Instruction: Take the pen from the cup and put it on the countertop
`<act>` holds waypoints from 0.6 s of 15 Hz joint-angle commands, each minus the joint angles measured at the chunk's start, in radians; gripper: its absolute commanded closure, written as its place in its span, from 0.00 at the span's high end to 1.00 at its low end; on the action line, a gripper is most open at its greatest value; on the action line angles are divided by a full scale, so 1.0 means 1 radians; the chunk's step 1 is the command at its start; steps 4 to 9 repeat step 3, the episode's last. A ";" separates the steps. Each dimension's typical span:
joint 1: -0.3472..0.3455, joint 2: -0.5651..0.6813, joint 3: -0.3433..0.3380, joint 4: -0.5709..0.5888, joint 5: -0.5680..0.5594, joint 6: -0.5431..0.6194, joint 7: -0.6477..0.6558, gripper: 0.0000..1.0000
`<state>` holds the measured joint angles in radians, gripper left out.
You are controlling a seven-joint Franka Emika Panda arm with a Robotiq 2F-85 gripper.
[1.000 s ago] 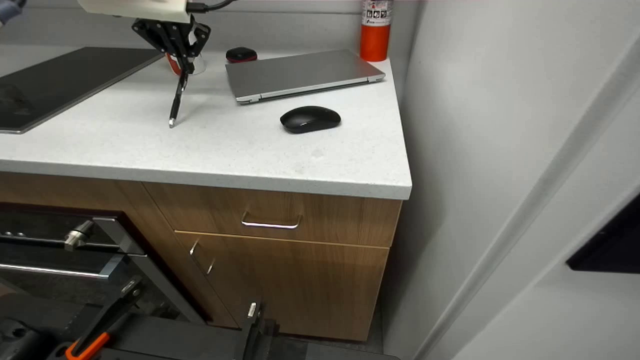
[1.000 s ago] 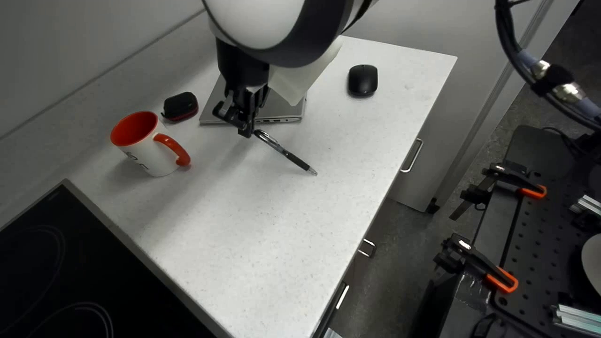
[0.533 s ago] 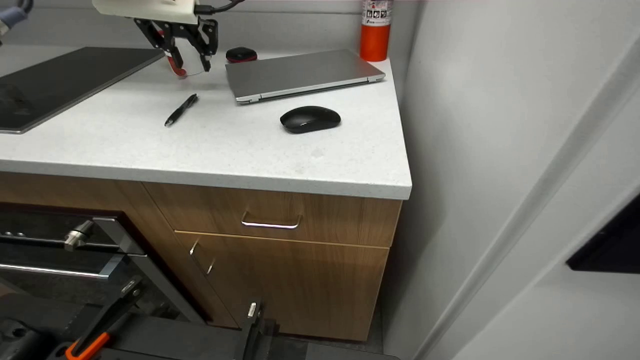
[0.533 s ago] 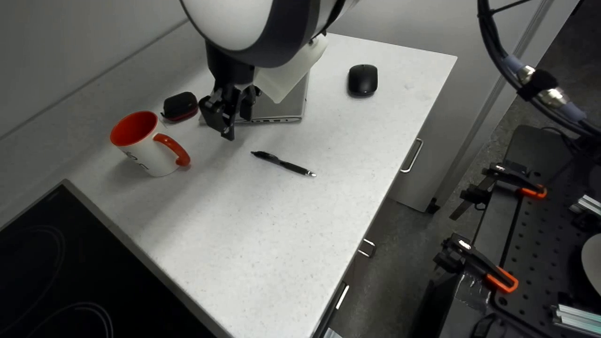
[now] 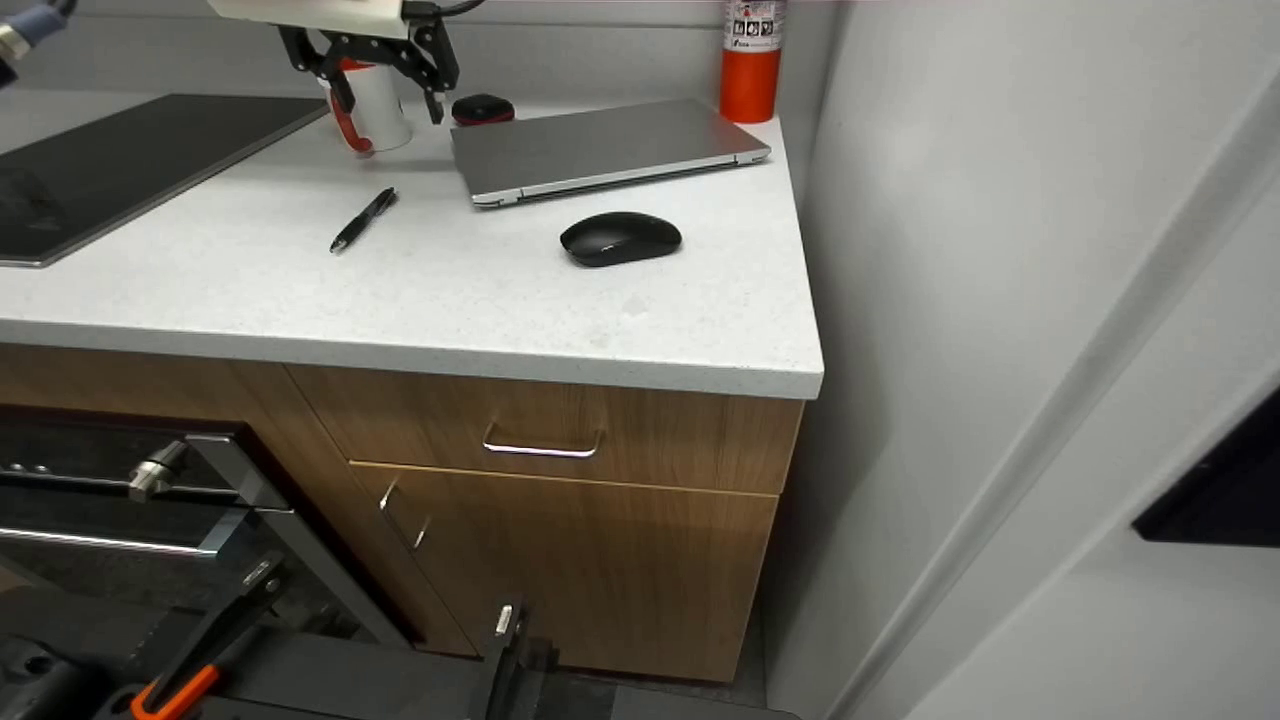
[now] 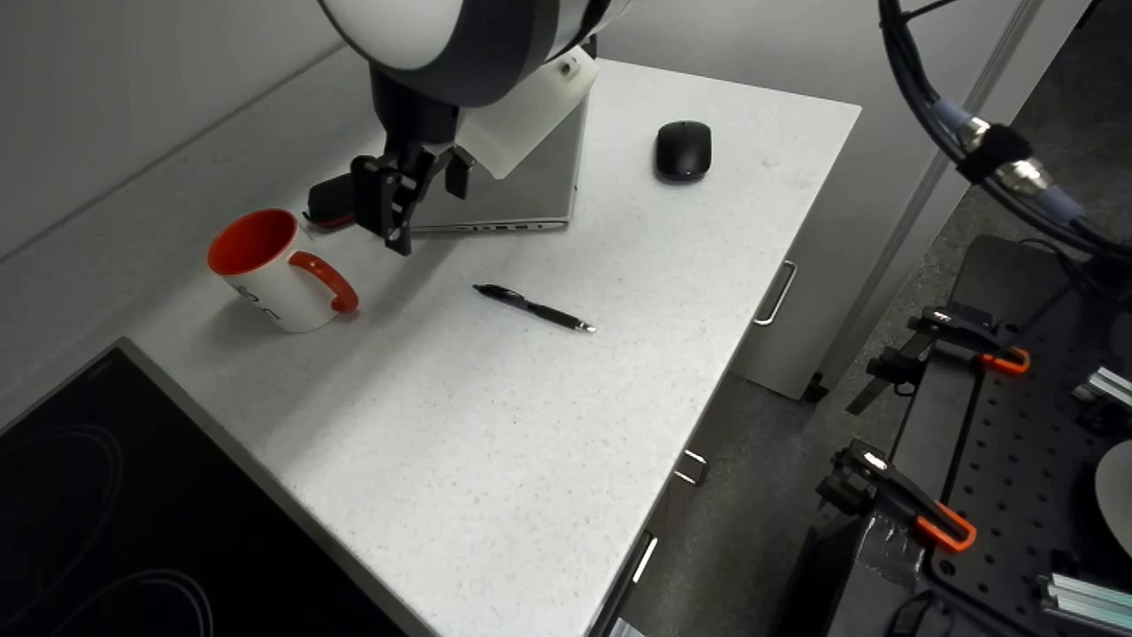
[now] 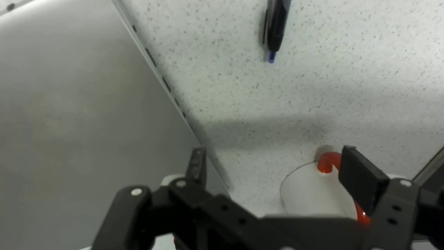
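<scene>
The pen [image 5: 363,219], black and slim, lies flat on the speckled white countertop [image 5: 500,310]. In the wrist view, one end of the pen [image 7: 277,27] shows at the top edge, well away from my fingers. My gripper [image 6: 428,217] hangs above the countertop, raised and apart from the pen, its jaws spread wide with nothing between them. Behind it stands the cup [image 6: 283,283], a white mug with a red-orange inside and handle, upright. The wrist view shows part of the cup [image 7: 315,191] below the gripper [image 7: 273,151], the rest hidden by the fingers.
A closed grey laptop [image 5: 610,150] lies beside the gripper, with a black mouse [image 5: 620,238] in front of it. A small dark case [image 5: 482,108] and a red canister [image 5: 750,80] stand at the back. The black cooktop [image 6: 133,513] borders the cup's side.
A second ago the gripper was shut on the tilted pen. It has opened, the pen has dropped flat onto the countertop, and the gripper has risen and drawn back toward the cup.
</scene>
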<state>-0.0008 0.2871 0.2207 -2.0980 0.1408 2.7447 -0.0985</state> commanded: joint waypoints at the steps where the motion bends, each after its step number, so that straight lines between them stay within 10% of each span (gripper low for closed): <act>1: 0.021 0.001 -0.020 0.004 0.010 -0.002 -0.005 1.00; 9: 0.021 0.003 -0.020 0.005 0.011 -0.002 -0.005 1.00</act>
